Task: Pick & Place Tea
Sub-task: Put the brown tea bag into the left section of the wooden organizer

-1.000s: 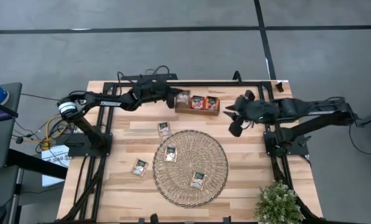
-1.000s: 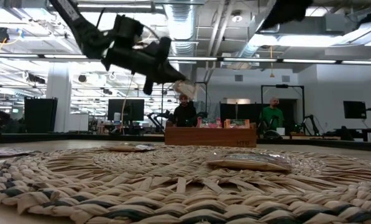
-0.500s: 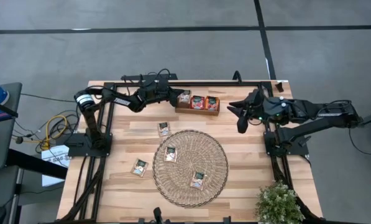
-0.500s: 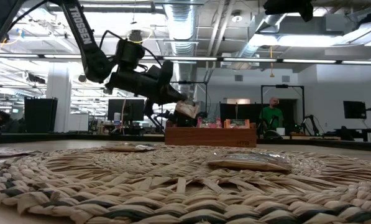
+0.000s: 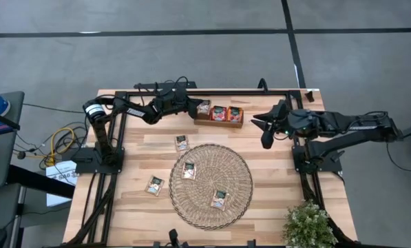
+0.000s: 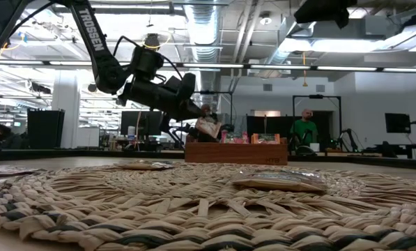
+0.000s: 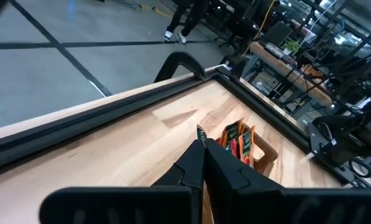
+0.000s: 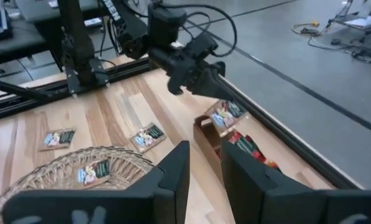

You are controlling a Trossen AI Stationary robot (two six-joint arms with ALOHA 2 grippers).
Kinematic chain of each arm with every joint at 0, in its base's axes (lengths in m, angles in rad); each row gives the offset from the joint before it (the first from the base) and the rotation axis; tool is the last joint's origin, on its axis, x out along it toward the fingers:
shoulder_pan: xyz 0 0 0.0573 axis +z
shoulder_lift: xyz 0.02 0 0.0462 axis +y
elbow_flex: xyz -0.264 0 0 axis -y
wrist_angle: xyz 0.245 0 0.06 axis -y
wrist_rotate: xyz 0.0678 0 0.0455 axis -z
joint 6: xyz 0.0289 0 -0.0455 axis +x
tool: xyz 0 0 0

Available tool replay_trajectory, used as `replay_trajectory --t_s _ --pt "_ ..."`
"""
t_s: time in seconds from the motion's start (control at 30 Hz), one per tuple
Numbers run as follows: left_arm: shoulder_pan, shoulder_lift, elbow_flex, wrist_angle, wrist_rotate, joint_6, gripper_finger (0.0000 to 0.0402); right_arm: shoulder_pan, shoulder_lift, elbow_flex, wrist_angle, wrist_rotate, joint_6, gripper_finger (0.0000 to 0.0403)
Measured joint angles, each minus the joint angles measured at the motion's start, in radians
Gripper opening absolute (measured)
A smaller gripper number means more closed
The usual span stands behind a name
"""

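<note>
Two red sachets (image 5: 227,114) stand in the wooden tray (image 5: 219,122) at the far edge of the table (image 5: 129,207). A pale sachet (image 5: 204,107) is pinched between the shut fingers of the left gripper (image 5: 197,107), right at the tray's left end; whether it touches the tray cannot be told. Two more sachets lie flat on the woven mat (image 5: 211,184), one toward its left (image 5: 188,170) and one nearer the front (image 5: 219,199). Another sachet (image 5: 182,142) lies on bare wood between mat and tray, and one more (image 5: 154,184) lies left of the mat. The right gripper (image 5: 261,128) hangs above the table to the right of the tray, its fingers a little apart, holding nothing. A potted plant (image 5: 308,224) sits at the front right corner.
</note>
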Motion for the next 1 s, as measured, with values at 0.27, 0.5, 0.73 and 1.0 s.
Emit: replay_trajectory --t_s 0.27,0.5,0.73,1.0 --pt "0.000 0.006 0.000 -0.018 -0.014 0.003 0.0000 -0.013 -0.155 -0.201 0.230 -0.062 0.062 0.0082" --pt "0.000 0.006 0.000 -0.017 -0.074 0.091 0.0000 -0.013 -0.190 -0.229 0.263 -0.072 0.081 0.0082" --pt "-0.003 0.006 0.000 -0.017 -0.078 0.100 0.0000 -0.013 -0.181 -0.229 0.262 -0.073 0.075 0.0082" --pt "-0.003 0.007 0.000 -0.033 -0.078 0.102 0.0000 -0.013 -0.181 -0.229 0.262 -0.073 0.074 0.0082"
